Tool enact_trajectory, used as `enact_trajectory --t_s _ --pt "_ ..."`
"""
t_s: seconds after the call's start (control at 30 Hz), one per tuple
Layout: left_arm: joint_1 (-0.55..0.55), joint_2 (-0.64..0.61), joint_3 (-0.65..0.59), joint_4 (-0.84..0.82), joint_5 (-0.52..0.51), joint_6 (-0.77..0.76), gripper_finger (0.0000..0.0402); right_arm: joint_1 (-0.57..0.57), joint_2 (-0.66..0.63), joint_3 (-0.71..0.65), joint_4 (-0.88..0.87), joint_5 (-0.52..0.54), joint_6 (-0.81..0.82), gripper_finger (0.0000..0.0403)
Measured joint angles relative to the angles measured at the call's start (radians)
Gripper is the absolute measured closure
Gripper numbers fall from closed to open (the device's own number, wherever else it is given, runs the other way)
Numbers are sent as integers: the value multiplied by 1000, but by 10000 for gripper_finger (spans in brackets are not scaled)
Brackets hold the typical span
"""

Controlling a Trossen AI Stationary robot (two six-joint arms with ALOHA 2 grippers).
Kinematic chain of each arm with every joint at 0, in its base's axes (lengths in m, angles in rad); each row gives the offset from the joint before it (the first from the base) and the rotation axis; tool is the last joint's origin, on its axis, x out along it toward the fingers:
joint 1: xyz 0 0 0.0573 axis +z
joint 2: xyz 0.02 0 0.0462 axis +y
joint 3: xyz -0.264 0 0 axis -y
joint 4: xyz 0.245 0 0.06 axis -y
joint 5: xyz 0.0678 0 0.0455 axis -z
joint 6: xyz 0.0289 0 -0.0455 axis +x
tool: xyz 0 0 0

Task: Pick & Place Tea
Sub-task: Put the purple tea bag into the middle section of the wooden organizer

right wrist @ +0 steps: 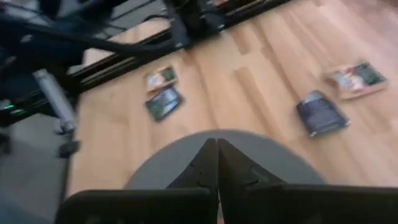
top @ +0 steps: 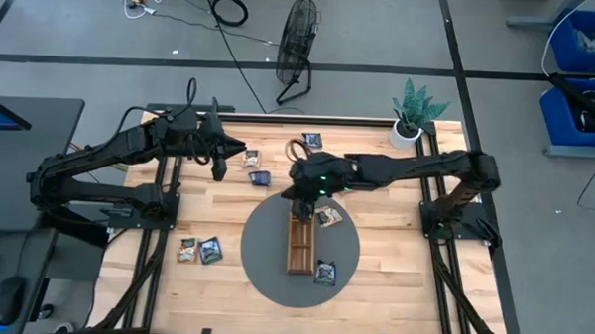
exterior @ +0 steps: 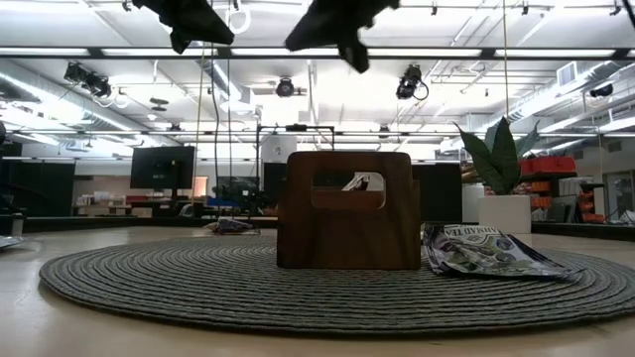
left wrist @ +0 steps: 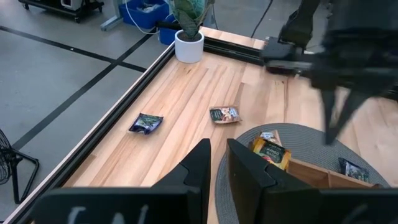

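An orange sachet (left wrist: 271,153) was seen in the wooden tray (left wrist: 323,177), with two sachets (left wrist: 146,122) (left wrist: 224,114) lying on the table (left wrist: 186,93).

A pale wooden slatted table (top: 393,279) fills the centre of the high view. On it lie a round grey woven mat (top: 264,270) at lower centre, a white pot with a green plant (top: 408,126) at upper right, and small flat sachets: two (top: 199,250) at lower left, three (top: 255,167) at upper centre.
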Motion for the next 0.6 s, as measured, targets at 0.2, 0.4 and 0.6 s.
enact_trajectory --t_s 0.2,0.4,0.6 --pt "0 0 0 1 0 0 349 28 -184 -227 275 20 105 403" --pt "0 0 0 0 4 -29 349 70 -357 -436 347 79 204 403" --pt "0 0 0 0 4 -54 349 172 -537 -631 349 71 339 403"
